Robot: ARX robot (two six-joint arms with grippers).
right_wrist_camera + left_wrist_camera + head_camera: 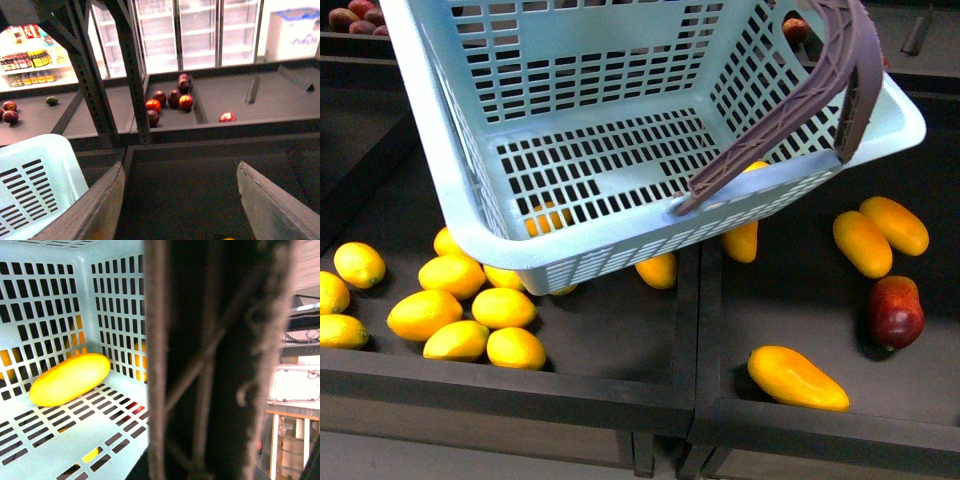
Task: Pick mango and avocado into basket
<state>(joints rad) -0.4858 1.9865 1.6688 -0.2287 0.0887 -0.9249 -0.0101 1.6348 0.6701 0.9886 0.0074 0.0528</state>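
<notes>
1. Your light teal slotted plastic basket (pixel 432 150) hangs tilted above the dark fruit trays (pixel 620 330). Its grey-brown ribbed swing handle (pixel 825 85) slants across the right-hand corner
2. In the left wrist view, one smooth yellow-orange oblong mango (pixel 70 379) lies on the basket's slotted floor, against a wall near a corner
3. You cannot tell how the left gripper stands: the handle, close and blurred, fills the middle of its wrist view and no fingers can be made out
4. Your right gripper (pixel 180 170) is spread wide with nothing between its fingers (pixel 107 205). It hangs over a bare dark tray, beside a corner of the basket
5. A small dark green oval fruit, seemingly the avocado (pixel 51 100), sits on a far tray in the right wrist view. It is well apart from the basket and near two dark red fruits (pixel 7 111), though too small for you to be sure of it
6. In the right-hand compartment below the basket, several more yellow-orange oblong fruits (pixel 798 378) lie loose, with one dark red oval fruit (pixel 895 311) near them
7. The left-hand compartment holds a cluster of rounder yellow fruits (pixel 460 310), some partly under the basket
</notes>
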